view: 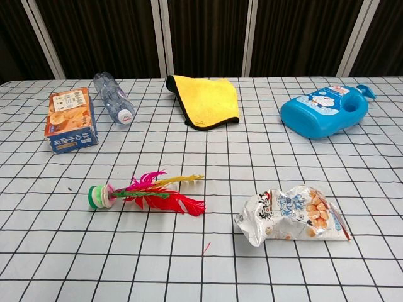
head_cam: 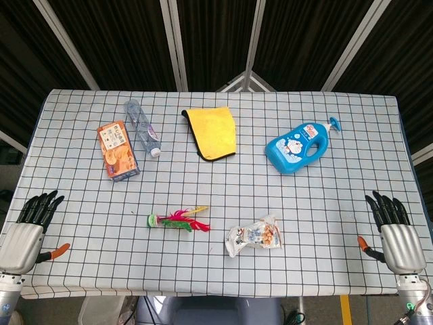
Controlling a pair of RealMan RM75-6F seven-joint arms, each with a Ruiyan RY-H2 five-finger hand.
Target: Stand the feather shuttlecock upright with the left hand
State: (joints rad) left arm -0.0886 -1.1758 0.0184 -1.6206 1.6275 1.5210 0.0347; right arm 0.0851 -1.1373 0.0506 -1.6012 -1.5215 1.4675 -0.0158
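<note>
Left hand: left hand (head_cam: 28, 233) is held up over the near left corner of the table (head_cam: 270, 196), fingers stretched out and apart, holding nothing, well apart from the shuttlecock
Right hand: right hand (head_cam: 396, 233) is held up over the near right corner, fingers likewise extended and empty
Shuttlecock: feather shuttlecock (head_cam: 177, 221) (view: 146, 194) lies on its side near the front middle, green-and-white base to the left, red, pink and yellow feathers to the right
Nearby: snack bag (view: 291, 214) lies to its right, apart from it
Far side: cracker box (head_cam: 116, 150), water bottle (head_cam: 142, 127), yellow cloth (head_cam: 211, 132), blue detergent bottle (head_cam: 301, 147)
</note>
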